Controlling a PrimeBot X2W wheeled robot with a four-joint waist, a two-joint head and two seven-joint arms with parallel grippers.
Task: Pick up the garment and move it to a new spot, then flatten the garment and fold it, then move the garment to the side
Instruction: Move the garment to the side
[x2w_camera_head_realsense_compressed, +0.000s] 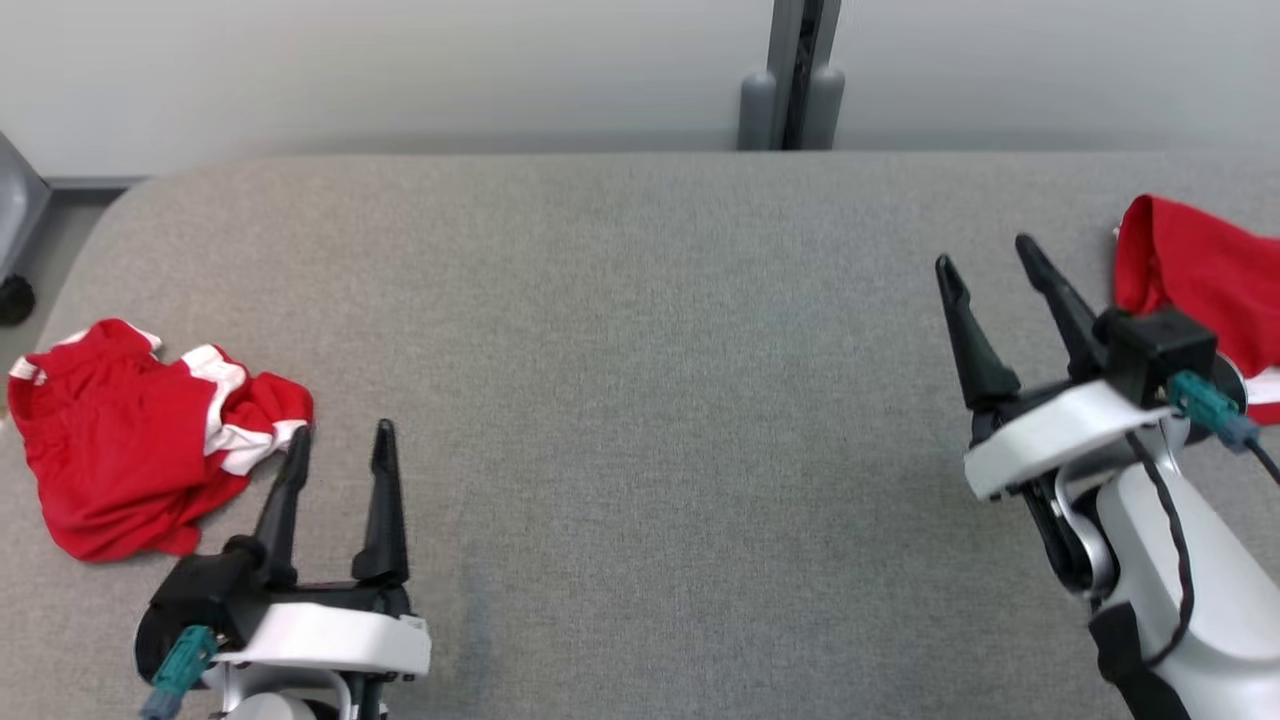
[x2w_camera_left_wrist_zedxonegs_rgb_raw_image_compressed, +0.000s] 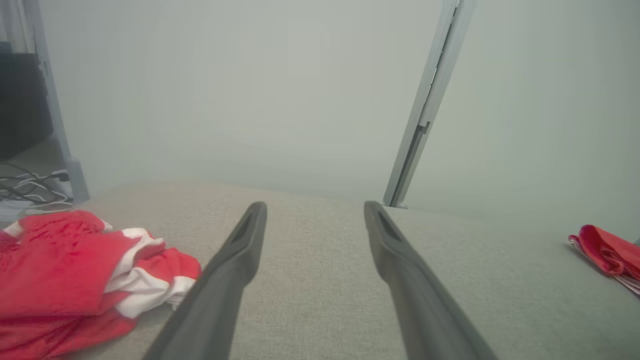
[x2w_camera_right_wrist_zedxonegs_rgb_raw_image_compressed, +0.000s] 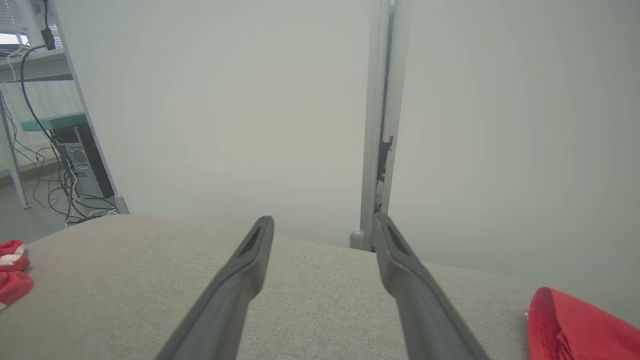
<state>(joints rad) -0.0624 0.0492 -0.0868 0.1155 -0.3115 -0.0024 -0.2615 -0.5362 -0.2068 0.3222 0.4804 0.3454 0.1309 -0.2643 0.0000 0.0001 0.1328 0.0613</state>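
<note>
Tools, two, over grey bench (x2w_camera_head_realsense_compressed: 640, 400): left tool (x2w_camera_head_realsense_compressed: 342, 430) fingers apart, empty; right tool (x2w_camera_head_realsense_compressed: 984, 251) fingers apart, empty. Red-and-white garment (x2w_camera_head_realsense_compressed: 120, 440): crumpled, bench's left end, just beside left tool's outer fingertip. Second red garment (x2w_camera_head_realsense_compressed: 1200, 270): bench's right edge, beyond right tool.

Centre-frame grey table (x2w_camera_head_realsense_compressed: 640, 400) is open for passage; crumpled red-and-white garment (x2w_camera_head_realsense_compressed: 120, 450) obstructs the lower left, red garment (x2w_camera_head_realsense_compressed: 1200, 270) the right edge.
</note>
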